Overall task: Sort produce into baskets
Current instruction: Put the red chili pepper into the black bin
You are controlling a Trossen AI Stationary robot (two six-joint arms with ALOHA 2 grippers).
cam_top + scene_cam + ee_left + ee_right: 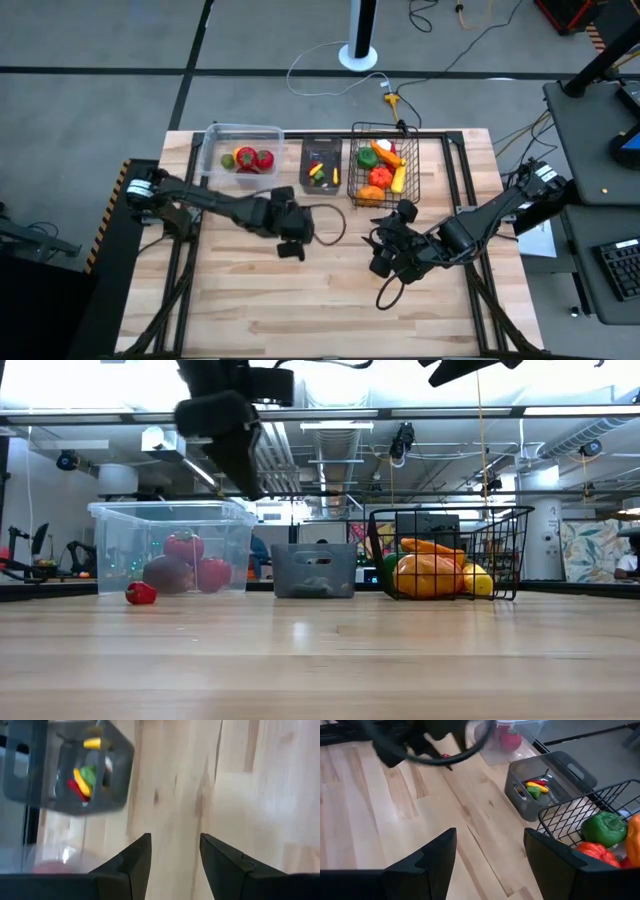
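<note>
The clear tub point(240, 155) at the far left holds red produce point(185, 547). The small dark bin point(321, 165) beside it holds little red, yellow and green peppers point(84, 776). Peppers and orange pieces point(380, 170) fill the wire basket point(450, 550). One small red piece point(141, 593) lies on the table in front of the tub. My left gripper point(172, 865) hangs open above bare wood near the bin, holding nothing. My right gripper point(490, 855) hovers open and bare near the table's middle, in front of the wire basket.
All three containers stand in a row along the table's far edge point(330, 132). Bare wooden tabletop point(330, 310) stretches across the near half. A loose black cable point(385, 295) loops in the air at my right gripper.
</note>
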